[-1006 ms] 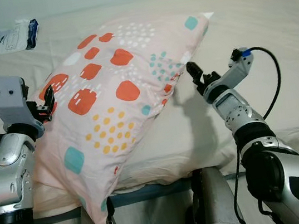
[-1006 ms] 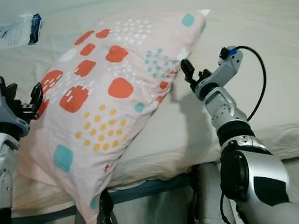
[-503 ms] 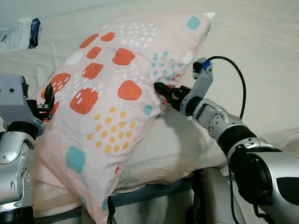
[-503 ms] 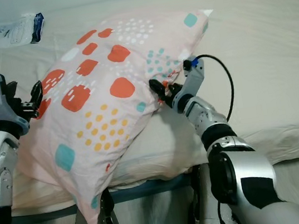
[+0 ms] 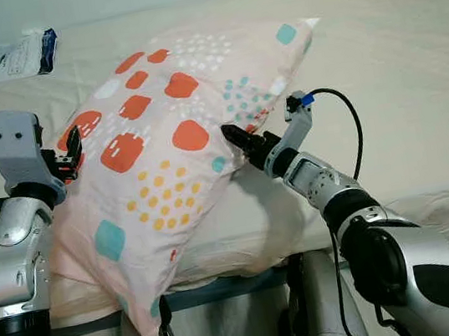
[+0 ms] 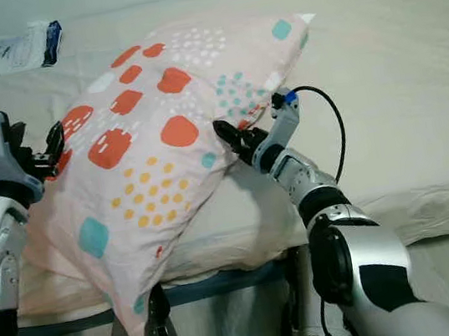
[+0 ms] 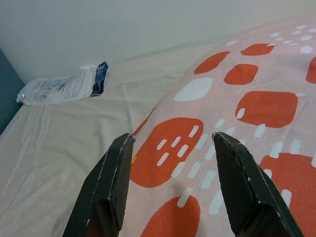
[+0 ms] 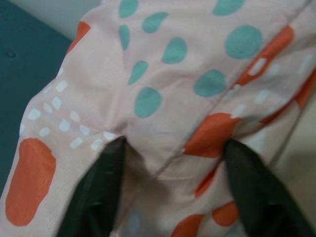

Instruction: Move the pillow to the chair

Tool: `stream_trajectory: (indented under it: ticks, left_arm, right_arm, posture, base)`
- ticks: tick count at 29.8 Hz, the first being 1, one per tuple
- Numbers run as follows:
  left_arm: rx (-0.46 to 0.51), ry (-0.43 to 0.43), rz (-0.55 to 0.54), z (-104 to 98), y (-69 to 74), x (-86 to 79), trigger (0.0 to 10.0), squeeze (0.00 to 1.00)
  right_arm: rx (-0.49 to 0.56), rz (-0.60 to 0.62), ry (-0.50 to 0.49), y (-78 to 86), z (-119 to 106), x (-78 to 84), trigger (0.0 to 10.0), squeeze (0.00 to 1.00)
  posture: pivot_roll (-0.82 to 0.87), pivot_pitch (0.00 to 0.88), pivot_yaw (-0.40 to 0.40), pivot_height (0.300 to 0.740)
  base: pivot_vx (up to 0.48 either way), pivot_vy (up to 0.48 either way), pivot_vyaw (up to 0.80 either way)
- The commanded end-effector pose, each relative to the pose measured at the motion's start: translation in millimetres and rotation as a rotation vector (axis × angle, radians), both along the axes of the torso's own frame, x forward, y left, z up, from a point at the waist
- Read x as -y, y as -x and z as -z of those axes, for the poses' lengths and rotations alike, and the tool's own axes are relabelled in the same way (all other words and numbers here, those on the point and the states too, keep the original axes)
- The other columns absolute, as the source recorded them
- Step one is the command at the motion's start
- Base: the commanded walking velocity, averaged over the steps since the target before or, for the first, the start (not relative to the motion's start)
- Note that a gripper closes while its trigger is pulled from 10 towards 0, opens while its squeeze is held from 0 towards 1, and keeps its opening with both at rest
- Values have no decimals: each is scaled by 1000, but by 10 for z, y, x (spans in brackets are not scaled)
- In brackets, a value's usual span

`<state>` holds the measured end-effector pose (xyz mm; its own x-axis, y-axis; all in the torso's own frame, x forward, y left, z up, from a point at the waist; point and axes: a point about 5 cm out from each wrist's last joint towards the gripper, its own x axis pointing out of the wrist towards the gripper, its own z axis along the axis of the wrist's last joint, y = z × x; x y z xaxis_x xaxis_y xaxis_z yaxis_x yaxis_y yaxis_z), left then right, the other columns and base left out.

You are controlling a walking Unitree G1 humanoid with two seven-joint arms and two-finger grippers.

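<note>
A pink pillow point(image 5: 169, 134) with orange, teal and yellow spots lies tilted on the bed, its near corner hanging over the front edge. My left gripper point(image 5: 70, 155) is open in the air above the pillow's left edge; in the left wrist view its fingers point(image 7: 111, 177) straddle the orange-spotted fabric point(image 7: 237, 98). On the other side my right gripper point(image 5: 237, 138) is open and pressed into the pillow's right flank, where the cloth point(image 8: 173, 89) dents and bunches between its spread fingers point(image 8: 98, 187). No chair is in view.
The bed point(image 5: 393, 50) has a beige sheet and fills most of the view. A white and blue plastic packet point(image 5: 5, 57) lies at its far left corner. My own legs point(image 5: 321, 306) stand at the bed's front edge.
My right gripper has swung left from open air beside the pillow and now presses into its right side. The left arm has stayed put.
</note>
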<state>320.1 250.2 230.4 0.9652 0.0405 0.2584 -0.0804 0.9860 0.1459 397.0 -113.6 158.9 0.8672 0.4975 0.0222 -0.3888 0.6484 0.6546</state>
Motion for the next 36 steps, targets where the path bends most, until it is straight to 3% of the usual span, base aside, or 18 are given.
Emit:
stream_trajectory:
  ticks: [1,17,26,31,34,36]
  left_arm:
    - [-30,-13,-9,55,-4,-30,10000,0]
    - [-29,-14,-7,52,-12,-23,10000,0]
    - [-30,-29,-16,53,30,-63,10000,0]
    - [-34,-29,-21,70,45,-79,10000,0]
    - [-38,-25,-19,93,44,-65,10000,0]
    - [-38,-25,-19,93,44,-65,10000,0]
  right_arm:
    - [-23,5,-21,6,28,-46,0,0]
    - [-32,53,-35,-7,29,36,0,0]
    - [6,184,-19,-60,-88,166,0,0]
    - [52,149,-41,-24,-121,127,0,0]
    - [79,138,-74,203,-158,33,0,0]
    - [79,138,-74,203,-158,33,0,0]
  posture:
    - [149,280,-18,536]
    - [149,277,-17,536]
    - [146,279,-28,536]
    - [137,281,-29,536]
    - [129,279,-31,536]
    - [129,279,-31,536]
  base:
    - [0,0,0]
    - [0,0,0]
    - [0,0,0]
    - [0,0,0]
    - [0,0,0]
    - [0,0,0]
